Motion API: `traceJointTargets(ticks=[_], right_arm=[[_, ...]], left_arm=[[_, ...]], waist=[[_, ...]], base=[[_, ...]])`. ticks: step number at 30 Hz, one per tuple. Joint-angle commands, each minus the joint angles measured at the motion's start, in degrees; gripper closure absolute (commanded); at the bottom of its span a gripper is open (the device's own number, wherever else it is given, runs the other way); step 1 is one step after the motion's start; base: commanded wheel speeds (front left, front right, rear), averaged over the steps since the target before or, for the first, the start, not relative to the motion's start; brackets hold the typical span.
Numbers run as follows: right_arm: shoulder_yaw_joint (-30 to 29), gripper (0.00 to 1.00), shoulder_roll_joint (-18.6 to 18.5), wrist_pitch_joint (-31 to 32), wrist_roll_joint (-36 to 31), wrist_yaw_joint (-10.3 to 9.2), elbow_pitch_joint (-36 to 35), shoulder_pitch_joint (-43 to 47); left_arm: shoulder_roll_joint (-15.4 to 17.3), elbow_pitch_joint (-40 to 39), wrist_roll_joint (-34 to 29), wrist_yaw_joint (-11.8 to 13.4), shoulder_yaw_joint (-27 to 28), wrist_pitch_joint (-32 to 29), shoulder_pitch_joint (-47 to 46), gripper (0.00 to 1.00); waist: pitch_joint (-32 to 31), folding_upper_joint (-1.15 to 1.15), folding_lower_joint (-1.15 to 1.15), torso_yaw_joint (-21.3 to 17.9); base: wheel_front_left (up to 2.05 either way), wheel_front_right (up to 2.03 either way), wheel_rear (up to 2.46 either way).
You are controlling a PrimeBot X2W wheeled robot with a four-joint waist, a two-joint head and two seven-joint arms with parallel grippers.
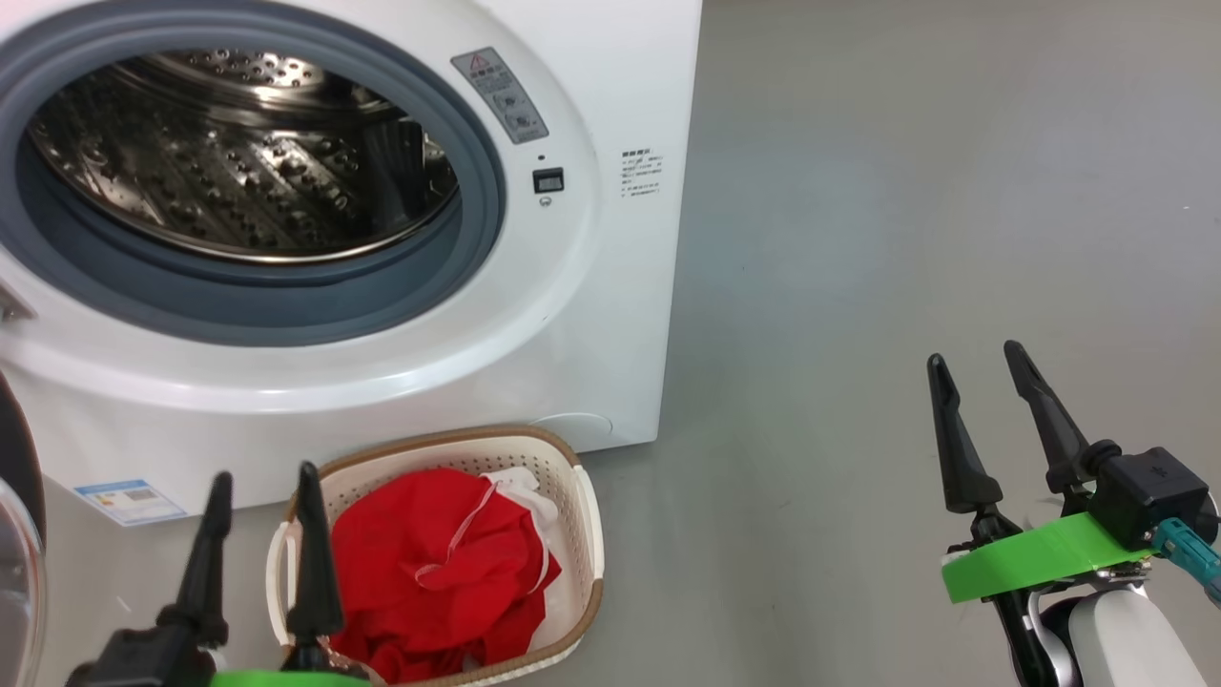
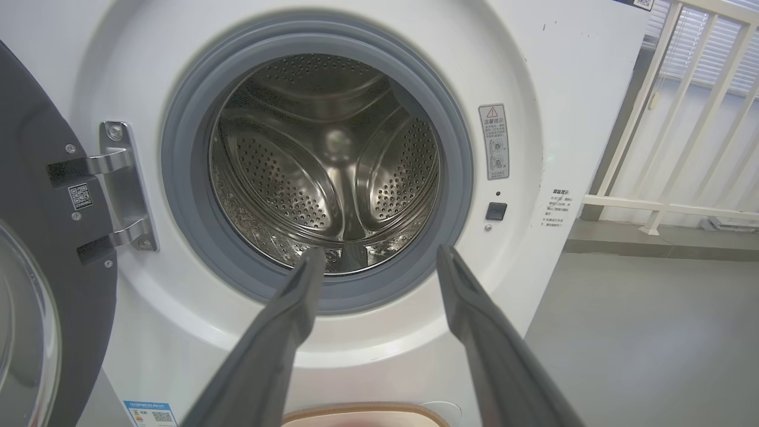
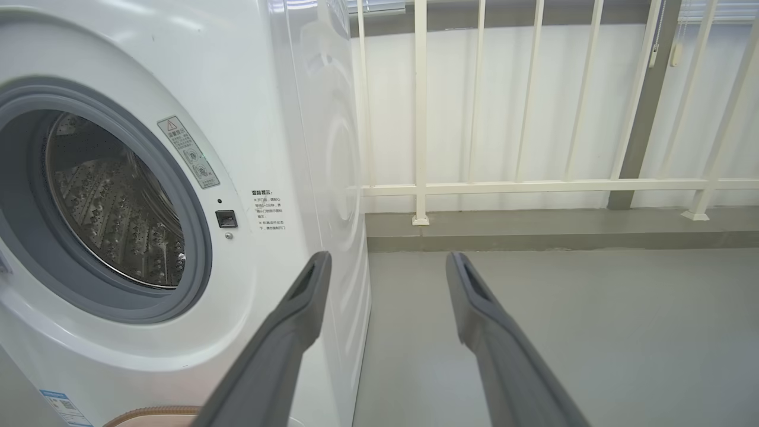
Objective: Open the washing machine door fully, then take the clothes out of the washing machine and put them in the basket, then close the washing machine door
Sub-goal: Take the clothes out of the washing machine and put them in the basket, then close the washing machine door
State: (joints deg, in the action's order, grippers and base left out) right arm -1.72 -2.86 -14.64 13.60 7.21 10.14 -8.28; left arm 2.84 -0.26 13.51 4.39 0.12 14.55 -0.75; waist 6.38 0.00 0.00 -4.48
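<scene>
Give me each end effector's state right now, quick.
Left end effector: open, holding nothing.
Right end effector: open, holding nothing.

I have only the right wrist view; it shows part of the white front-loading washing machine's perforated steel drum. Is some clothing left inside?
Observer: No; the left wrist view looks straight into the drum, and no cloth is visible there.
Operator: Where are the clothes?
Observer: The bright red fabric clothes lie in the small cream perforated plastic basket before the washing machine.
Operator: And the door?
Observer: The round black-rimmed glass door stands swung open, left of the opening.
</scene>
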Motion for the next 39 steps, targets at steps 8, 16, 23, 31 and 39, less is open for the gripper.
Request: traceJointTargets(ticks=[8, 16, 23, 31, 39], right_arm=[[1.51, 0.0, -0.01, -0.36, 0.31, 0.28, -3.01, 1.52], [1.96, 0.0, -0.01, -0.36, 0.53, 0.28, -3.45, 1.77], [1.96, 0.0, -0.01, -0.36, 0.68, 0.28, -3.28, 1.73], [1.71, 0.0, -0.01, -0.36, 0.58, 0.28, -2.93, 1.65], [1.62, 0.0, -0.01, -0.36, 0.63, 0.28, -2.77, 1.7]], left_arm=[[1.11, -1.99, 0.03, -0.59, 1.41, -0.35, 1.51, 0.0], [1.41, -2.3, 0.19, -0.2, 1.2, -0.76, 1.68, 0.0], [1.6, -2.59, -0.12, 0.52, 0.96, -1.02, 1.62, 0.0], [1.8, -2.54, 0.19, 0.47, 0.51, -1.02, 1.46, 0.0], [2.06, -2.57, 0.58, 0.15, 0.11, -0.81, 1.4, 0.0]], waist=[[-1.44, 0.0, 0.0, -0.33], [-1.35, 0.0, 0.0, -0.56], [-1.01, 0.0, 0.0, -0.67], [-1.04, 0.0, 0.0, -0.49], [-0.94, 0.0, 0.0, -0.36]], base=[[0.0, 0.0, 0.0], [0.0, 0.0, 0.0], [-0.27, 0.15, 0.12], [-1.33, 1.23, 0.1], [-1.13, 1.12, 0.01]])
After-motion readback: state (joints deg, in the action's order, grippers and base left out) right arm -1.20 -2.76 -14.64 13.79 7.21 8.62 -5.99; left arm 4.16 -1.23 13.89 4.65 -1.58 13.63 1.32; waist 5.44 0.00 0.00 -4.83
